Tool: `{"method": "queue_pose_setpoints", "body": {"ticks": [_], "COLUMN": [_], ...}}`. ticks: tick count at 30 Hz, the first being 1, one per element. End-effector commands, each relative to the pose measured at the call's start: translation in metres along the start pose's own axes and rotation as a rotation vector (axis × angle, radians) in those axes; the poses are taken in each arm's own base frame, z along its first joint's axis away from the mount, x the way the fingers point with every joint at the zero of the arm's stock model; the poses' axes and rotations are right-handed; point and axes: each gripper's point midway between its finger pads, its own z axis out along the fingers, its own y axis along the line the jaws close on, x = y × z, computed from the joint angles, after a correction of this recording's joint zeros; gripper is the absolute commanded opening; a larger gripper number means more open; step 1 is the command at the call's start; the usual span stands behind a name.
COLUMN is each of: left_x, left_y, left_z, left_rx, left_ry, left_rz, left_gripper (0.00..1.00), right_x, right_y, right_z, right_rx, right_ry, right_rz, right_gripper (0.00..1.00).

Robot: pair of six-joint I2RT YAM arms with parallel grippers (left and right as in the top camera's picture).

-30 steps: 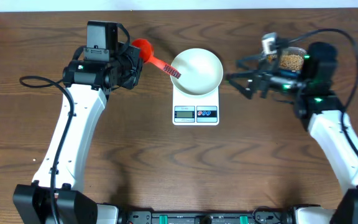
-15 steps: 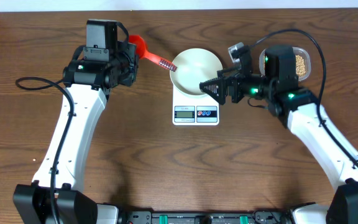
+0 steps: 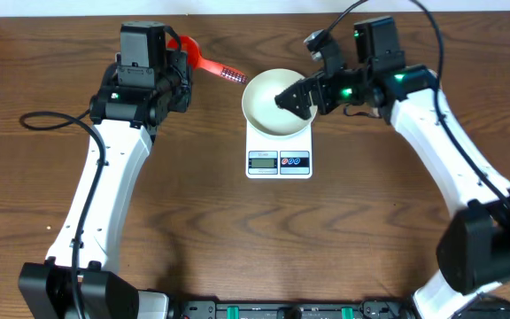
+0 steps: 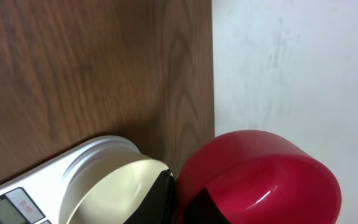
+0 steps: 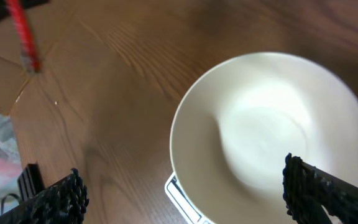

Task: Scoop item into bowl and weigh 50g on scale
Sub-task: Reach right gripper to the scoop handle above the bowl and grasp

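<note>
My right gripper (image 3: pixel 292 102) is hovering with its jaws spread wide; the white bowl (image 5: pixel 272 124) is sitting just under them, on the scale (image 3: pixel 279 151). My left gripper (image 4: pixel 176 202) is pinching the red scoop (image 4: pixel 260 177), whose handle is pointing toward the bowl without touching it, above the wooden table (image 3: pixel 193 221)

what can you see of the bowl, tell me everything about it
The bowl is round, plain white, glossy like ceramic or plastic, shallow with a thin rim. It is empty and sits upright on the scale, covering its platform. The right gripper hangs over its right side, jaws open; contact cannot be told. The scoop is off to its left, apart.
</note>
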Motion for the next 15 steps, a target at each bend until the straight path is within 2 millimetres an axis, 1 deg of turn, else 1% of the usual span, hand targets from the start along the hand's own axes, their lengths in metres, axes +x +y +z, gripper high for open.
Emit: {"method": "queue_pose_setpoints", "body": {"ticks": [1,2,3,4,6,8,12,14,15], "left_x": [0.004,0.004,0.004,0.005,0.009,0.017,0.034,0.039,0.039], "left_y": [0.011,0.014,0.016,0.017,0.017,0.015,0.011,0.011,0.011], "left_z": [0.004,0.003,0.003,0.003,0.003,0.002,0.000,-0.001,-0.001], "left_rx": [-0.045,-0.056,-0.065,-0.069,-0.067,-0.062,-0.047,-0.050,-0.052], "left_ry": [0.024,0.024,0.024,0.027,0.054,0.101,0.198,0.225,0.226], "left_rz": [-0.012,-0.013,-0.014,-0.014,-0.015,-0.017,-0.056,-0.087,-0.099], "left_gripper": [0.07,0.07,0.07,0.07,0.07,0.07,0.07,0.07,0.07], "right_x": [-0.006,-0.008,-0.010,-0.012,-0.019,-0.025,-0.037,-0.041,-0.044], "right_y": [0.013,0.020,0.025,0.031,0.047,0.058,0.063,0.067,0.070], "right_z": [0.013,0.013,0.012,0.011,0.007,0.002,0.000,0.001,0.002], "right_rx": [-0.090,-0.130,-0.163,-0.197,-0.287,-0.357,-0.379,-0.389,-0.394], "right_ry": [-0.005,-0.010,-0.017,-0.023,-0.045,-0.065,-0.093,-0.102,-0.107], "right_rz": [0.071,0.099,0.093,0.084,0.049,0.025,0.056,0.071,0.075], "right_gripper": [0.99,0.99,0.93,0.88,0.83,0.82,0.83,0.80,0.77]}}
